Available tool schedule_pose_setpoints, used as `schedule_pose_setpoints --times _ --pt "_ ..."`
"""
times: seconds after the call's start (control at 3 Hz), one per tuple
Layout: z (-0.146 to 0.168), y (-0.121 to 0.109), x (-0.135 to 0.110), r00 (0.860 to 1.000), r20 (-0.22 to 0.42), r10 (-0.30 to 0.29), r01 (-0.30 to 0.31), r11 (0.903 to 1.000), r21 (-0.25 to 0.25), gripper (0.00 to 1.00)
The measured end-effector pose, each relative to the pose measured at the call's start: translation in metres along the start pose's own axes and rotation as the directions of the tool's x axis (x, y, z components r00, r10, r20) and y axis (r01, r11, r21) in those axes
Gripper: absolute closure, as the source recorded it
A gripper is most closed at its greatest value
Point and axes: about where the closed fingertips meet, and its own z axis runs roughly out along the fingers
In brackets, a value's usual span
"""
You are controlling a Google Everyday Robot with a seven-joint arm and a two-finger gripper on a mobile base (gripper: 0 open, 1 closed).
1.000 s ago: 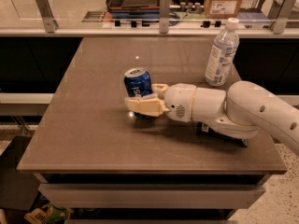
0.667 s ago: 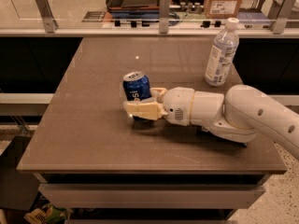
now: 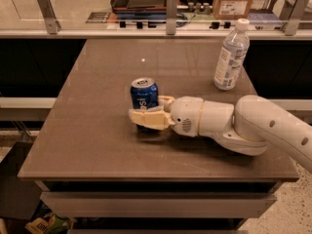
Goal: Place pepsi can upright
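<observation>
The pepsi can is blue with a silver top and stands upright near the middle of the brown table. My gripper reaches in from the right. Its cream fingers sit on either side of the can's lower part and are closed on it. The near finger hides part of the can above its base, and I cannot tell if it rests on the table. The white arm stretches off to the right edge.
A clear plastic water bottle with a white cap stands upright at the back right of the table. A glass-and-metal railing runs behind the table's far edge. The table's front edge lies well below the gripper.
The gripper and the can have come down and slightly nearer the front edge. The can now looks straighter. The bottle has not moved.
</observation>
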Motion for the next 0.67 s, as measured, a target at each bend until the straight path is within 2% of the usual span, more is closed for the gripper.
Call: schedule_pose_setpoints --times 0.33,0.67 --pt "-0.0002 0.0007 -0.0005 1.0 -0.001 0.002 -0.002 1.0 0.0 0.82" --pt "-0.0002 0.0007 -0.0006 1.0 -0.001 0.002 -0.002 1.0 0.0 0.59"
